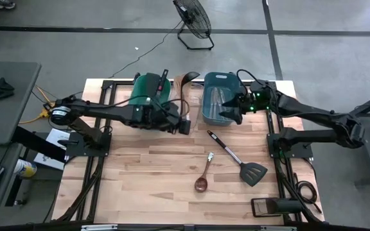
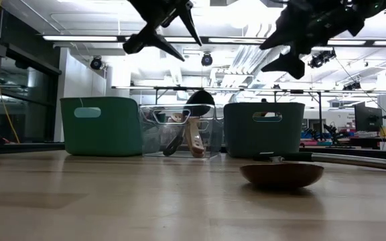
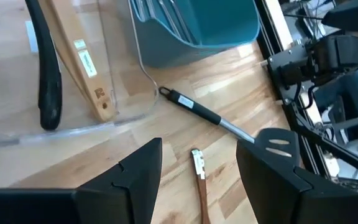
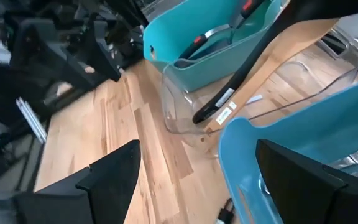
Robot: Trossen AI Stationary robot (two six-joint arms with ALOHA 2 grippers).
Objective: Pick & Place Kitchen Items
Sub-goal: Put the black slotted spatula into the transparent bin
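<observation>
A black slotted spatula (image 1: 237, 158) with a metal handle and a wooden spoon (image 1: 203, 174) lie flat on the wooden table. Both also show in the left wrist view: the spatula (image 3: 229, 124) and the spoon's handle (image 3: 199, 171). A black utensil (image 3: 48, 81) and a wooden spatula (image 3: 82, 59) lean in the clear bin (image 1: 186, 96). Silver cutlery (image 1: 216, 96) lies in the blue bin (image 1: 220, 80). Red-handled utensils (image 4: 213, 34) sit in the green bin (image 1: 149, 90). My left gripper (image 1: 184, 123) hangs open and empty in front of the clear bin. My right gripper (image 1: 231, 110) hangs open and empty over the blue bin's near end.
The three bins stand side by side along the table's far edge. Black frame rails (image 1: 275, 138) run along both sides of the table. A dark device (image 1: 275, 205) lies at the near right corner. Bare wood (image 1: 146, 173) lies near and left of the spoon.
</observation>
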